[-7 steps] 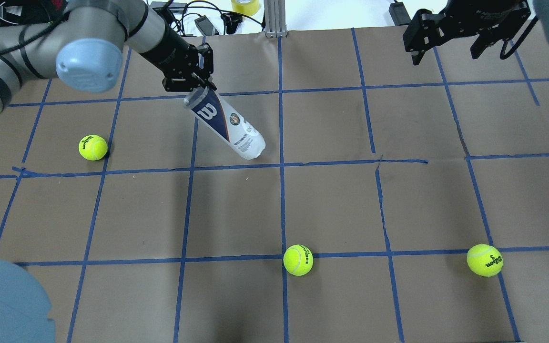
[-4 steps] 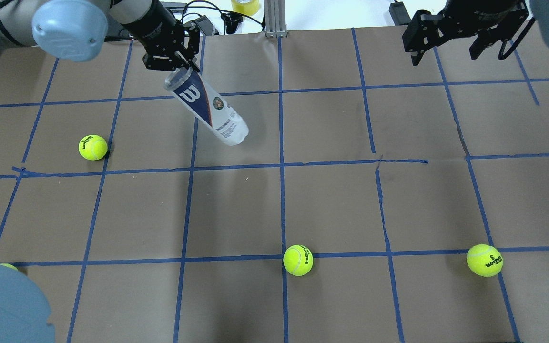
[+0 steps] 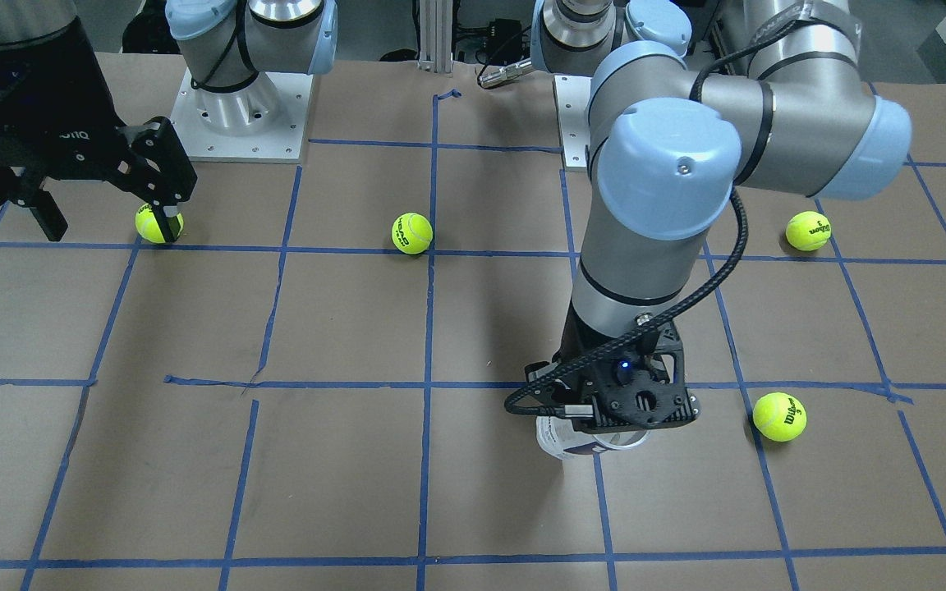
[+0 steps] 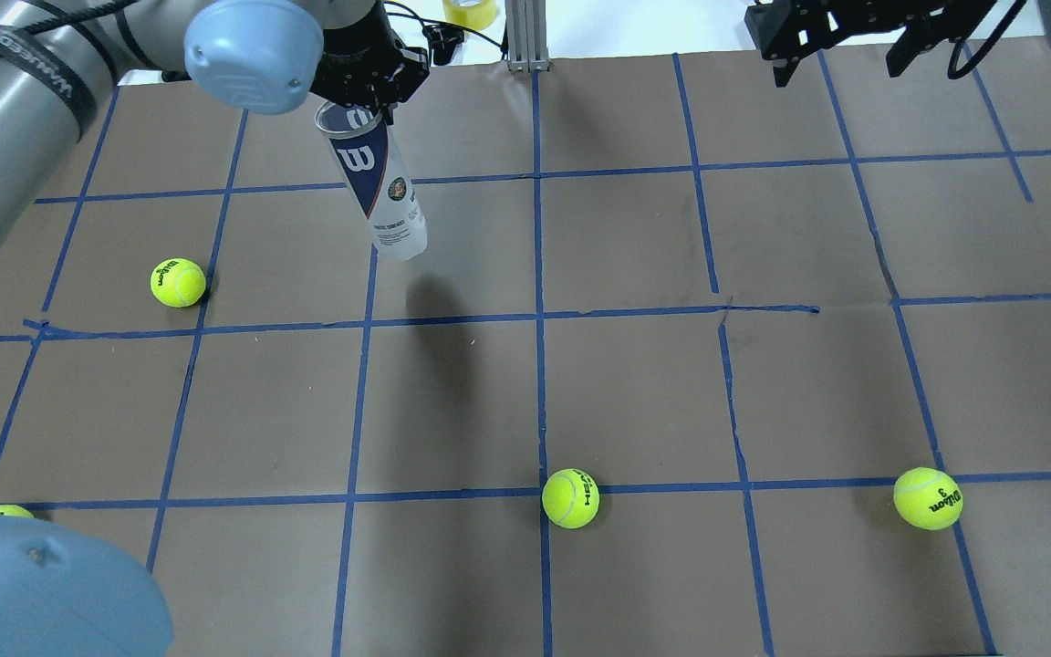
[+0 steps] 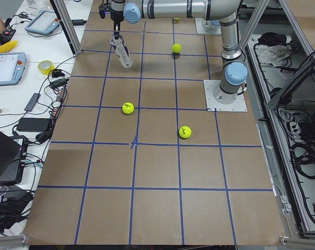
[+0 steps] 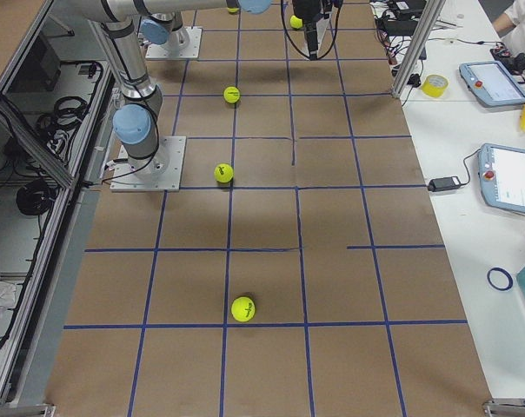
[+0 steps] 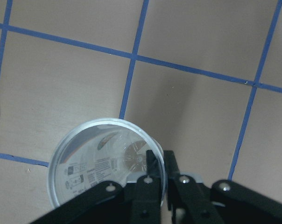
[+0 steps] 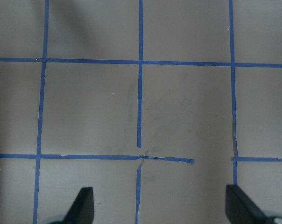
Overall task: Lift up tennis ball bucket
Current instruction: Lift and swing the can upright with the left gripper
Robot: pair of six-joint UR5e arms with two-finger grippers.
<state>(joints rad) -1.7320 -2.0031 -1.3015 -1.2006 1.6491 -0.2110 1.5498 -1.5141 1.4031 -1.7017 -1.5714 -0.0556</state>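
The tennis ball bucket [image 4: 381, 187] is a clear tube with a white and navy "W" label. It hangs nearly upright, clear of the brown table, with its shadow apart from its lower end. My left gripper [image 4: 359, 99] is shut on the tube's open rim. In the left wrist view the fingers [image 7: 156, 183] pinch the rim of the empty tube [image 7: 92, 161]. In the front view only a short part of the tube [image 3: 580, 442] shows under the left gripper [image 3: 604, 423]. My right gripper [image 4: 840, 46] is open and empty, high at the far right; it also shows in the right wrist view [image 8: 162, 207].
Several yellow-green tennis balls lie on the table: one on the left [image 4: 178, 282], one near the middle front [image 4: 570, 498], one at the front right [image 4: 928, 498]. Blue tape lines grid the brown table [image 4: 635, 383]. Cables and a tape roll [image 4: 469, 11] lie past the far edge.
My left gripper has risen and moved toward the far left with the tube. The tube swung from a steep slant to nearly upright and stayed off the table. The right gripper shifted slightly farther away.
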